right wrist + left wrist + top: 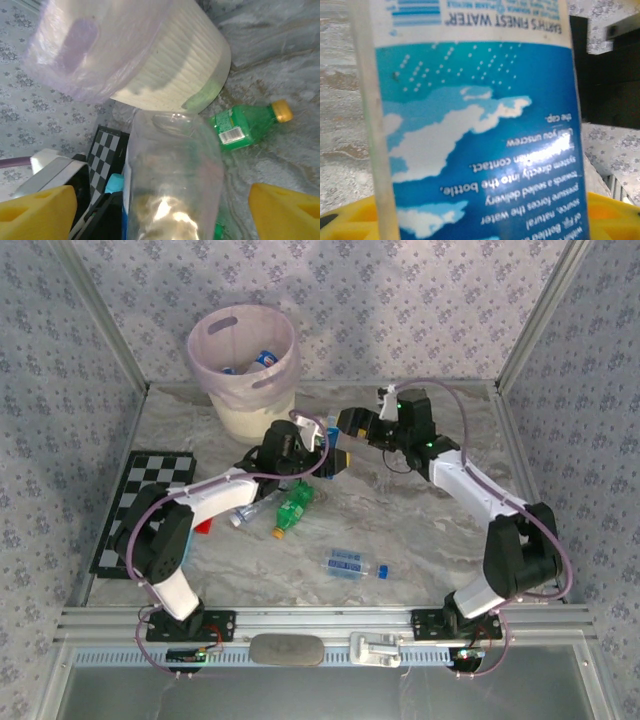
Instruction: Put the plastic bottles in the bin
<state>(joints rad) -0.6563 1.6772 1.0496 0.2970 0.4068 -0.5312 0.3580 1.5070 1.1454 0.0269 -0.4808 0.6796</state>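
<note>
Left end effector [480,222] pinched on the blue-labelled bottle [480,125], right end effector [162,212] spread wide around it.

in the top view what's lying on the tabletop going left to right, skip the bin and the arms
checkerboard mat → red block → clear bottle → green bottle → blue-labelled bottle
</note>
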